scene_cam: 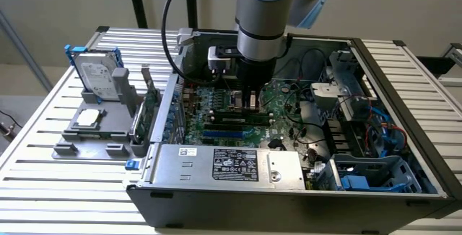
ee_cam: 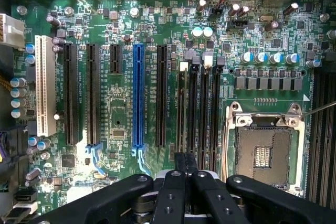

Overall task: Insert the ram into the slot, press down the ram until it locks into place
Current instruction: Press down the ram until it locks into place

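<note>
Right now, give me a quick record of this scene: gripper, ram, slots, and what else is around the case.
gripper: down inside the open computer case, over the motherboard
ram: seen edge-on, standing in a black slot just ahead of the fingers
neighbours: blue slot, silver processor socket
outside case: hard drive on a grey stand

Beside the processor socket (ee_cam: 268, 150): four parallel black RAM slots (ee_cam: 203, 114); further off, one blue slot (ee_cam: 138, 98), one white slot (ee_cam: 45, 85); one gripper (ee_cam: 184, 169)
</note>
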`<state>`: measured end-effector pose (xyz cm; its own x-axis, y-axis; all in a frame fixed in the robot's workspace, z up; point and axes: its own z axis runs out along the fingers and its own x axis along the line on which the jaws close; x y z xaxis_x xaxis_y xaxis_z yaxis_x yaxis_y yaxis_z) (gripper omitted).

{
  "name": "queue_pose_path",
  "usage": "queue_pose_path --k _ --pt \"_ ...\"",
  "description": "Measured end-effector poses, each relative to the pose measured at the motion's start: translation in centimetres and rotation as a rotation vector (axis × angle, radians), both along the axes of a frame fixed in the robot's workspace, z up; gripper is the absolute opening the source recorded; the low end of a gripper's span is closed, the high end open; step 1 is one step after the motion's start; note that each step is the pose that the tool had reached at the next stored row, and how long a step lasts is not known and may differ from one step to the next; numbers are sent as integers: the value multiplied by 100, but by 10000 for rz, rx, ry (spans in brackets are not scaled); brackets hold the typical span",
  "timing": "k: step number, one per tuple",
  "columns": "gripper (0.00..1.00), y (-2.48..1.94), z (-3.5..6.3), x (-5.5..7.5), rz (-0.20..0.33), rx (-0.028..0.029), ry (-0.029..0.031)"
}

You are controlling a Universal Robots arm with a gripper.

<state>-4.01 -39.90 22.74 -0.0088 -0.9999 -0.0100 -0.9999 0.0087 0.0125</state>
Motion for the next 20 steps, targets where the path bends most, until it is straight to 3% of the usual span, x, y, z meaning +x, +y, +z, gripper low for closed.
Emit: queue_pose_path --k 2,7,11,20 --pt "11 3 16 1 -12 20 -3" --pt "11 1 178 1 -20 6 18" --pt "11 1 192 1 -20 13 17" --pt "11 1 193 0 -21 118 19"
